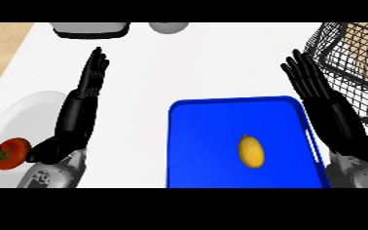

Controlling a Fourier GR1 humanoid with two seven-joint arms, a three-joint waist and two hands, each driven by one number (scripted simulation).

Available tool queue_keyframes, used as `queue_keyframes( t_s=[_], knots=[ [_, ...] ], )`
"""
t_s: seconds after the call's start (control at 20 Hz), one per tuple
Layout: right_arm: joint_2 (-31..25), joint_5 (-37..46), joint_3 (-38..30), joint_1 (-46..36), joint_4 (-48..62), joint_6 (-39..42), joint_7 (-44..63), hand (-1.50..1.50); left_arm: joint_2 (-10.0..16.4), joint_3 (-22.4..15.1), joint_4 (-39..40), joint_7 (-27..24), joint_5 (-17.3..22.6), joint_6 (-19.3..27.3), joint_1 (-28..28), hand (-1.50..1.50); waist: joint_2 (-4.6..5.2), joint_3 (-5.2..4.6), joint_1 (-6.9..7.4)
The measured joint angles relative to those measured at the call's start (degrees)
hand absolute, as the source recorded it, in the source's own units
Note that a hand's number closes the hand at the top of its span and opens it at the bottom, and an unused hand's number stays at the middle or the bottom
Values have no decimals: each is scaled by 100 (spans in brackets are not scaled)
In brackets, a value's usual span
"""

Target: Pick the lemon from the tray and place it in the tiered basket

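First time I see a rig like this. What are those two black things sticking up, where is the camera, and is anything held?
The view comes from the robot's head, looking steeply down at a white counter. The black shapes are its hands: the left hand at the view's left, the right hand at its right, both open, holding nothing. Between them lies a blue tray carrying a lemon. A white plate shows at the left edge, a tomato at its near side; a wire basket stands upper right.
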Motion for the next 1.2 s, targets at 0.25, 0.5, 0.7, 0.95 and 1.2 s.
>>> queue_keyframes(
  t_s=[0.25,0.5,0.7,0.95,1.2],
  knots=[
    [221,-18,-240,663,-58,-1011,264,150,435,333,365,375,-167,52,234,0,-107,-304,-167],
    [443,242,-994,1589,404,-2517,548,-150,722,599,703,656,-238,175,554,0,-81,-205,-541],
    [967,785,-1092,2471,367,-3880,749,-150,874,724,882,805,-175,94,734,0,-104,-147,-491],
    [911,1768,-450,3679,-785,-4724,1566,-150,935,729,1056,920,-184,-52,641,0,-107,-126,-304],
    [-20,2575,142,4414,-1554,-4368,2864,-150,904,672,1088,989,-231,-104,475,0,-58,-132,-111]
  ],
)
